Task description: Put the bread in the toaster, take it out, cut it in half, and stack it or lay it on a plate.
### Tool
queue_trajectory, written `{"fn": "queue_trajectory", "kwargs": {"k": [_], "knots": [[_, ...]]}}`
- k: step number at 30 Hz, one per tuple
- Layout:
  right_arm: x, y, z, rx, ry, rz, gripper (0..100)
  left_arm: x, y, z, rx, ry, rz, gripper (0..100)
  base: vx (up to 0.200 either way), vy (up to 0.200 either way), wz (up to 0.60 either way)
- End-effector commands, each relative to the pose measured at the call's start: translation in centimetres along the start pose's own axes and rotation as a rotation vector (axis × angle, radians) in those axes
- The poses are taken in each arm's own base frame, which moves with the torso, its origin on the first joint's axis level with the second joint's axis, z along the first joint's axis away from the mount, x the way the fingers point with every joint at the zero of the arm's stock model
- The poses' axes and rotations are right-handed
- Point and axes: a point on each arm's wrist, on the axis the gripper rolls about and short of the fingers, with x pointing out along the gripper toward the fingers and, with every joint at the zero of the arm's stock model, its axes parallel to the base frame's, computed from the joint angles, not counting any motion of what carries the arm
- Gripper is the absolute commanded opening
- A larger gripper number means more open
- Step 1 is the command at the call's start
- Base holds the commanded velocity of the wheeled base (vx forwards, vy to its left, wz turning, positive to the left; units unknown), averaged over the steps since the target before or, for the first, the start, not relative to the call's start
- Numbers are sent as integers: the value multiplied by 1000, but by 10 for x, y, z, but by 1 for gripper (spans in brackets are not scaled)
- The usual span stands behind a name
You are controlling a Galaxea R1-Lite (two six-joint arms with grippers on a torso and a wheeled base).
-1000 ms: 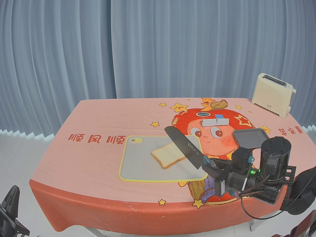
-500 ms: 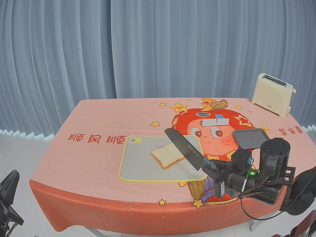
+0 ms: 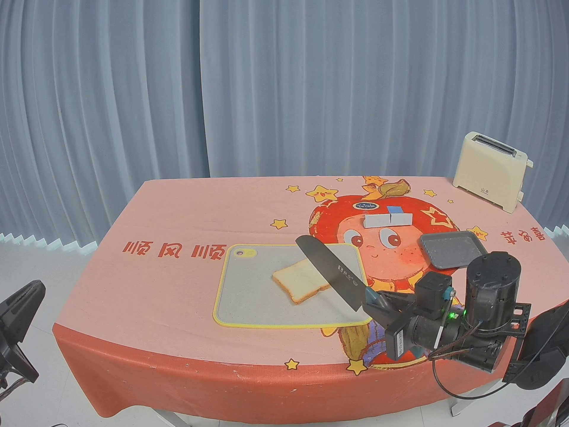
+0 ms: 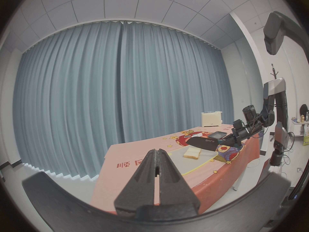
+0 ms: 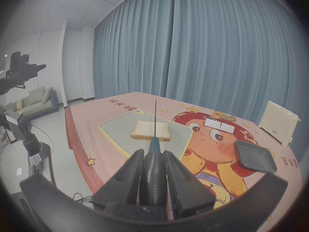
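A slice of bread (image 3: 303,280) (image 5: 150,130) lies flat on the grey, yellow-rimmed cutting board (image 3: 249,292) (image 5: 117,129). My right gripper (image 3: 385,305) (image 5: 154,165) is shut on the handle of a dark-bladed knife (image 3: 332,263) (image 5: 155,118), whose blade hangs edge-down above the bread's right side. The cream toaster (image 3: 491,171) (image 5: 279,123) stands at the table's far right corner. A grey plate (image 3: 452,248) (image 5: 256,156) lies right of the board. My left gripper (image 4: 157,171) is shut and empty, held off the table's left side, low at the head view's left edge (image 3: 18,327).
A small white and blue block (image 3: 388,217) (image 5: 219,125) rests on the tablecloth behind the board. Blue curtains hang behind the table. The pink cloth left of the board is bare. A sofa (image 5: 32,100) stands far off in the room.
My right gripper and the knife have sunk slightly toward the bread. My left arm has risen a little at the lower left. The bread has not moved.
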Motion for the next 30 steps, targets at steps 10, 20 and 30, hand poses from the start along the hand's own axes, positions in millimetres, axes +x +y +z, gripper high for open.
{"fn": "queue_trajectory", "kwargs": {"k": [10, 20, 30], "knots": [[-3, 0, 9, 5, -38, 16, 0, 58, 20, 26, -13, 9, -97, 0, 0, 0, 0], [7, 3, 24, 11, -77, 69, 0, 97, 17, 31, -17, -37, -201, 0, 0, 0, 0], [25, 9, 33, -22, -90, 106, 0, 127, 13, 42, -29, -35, -260, 0, 0, 0, 0]]}}
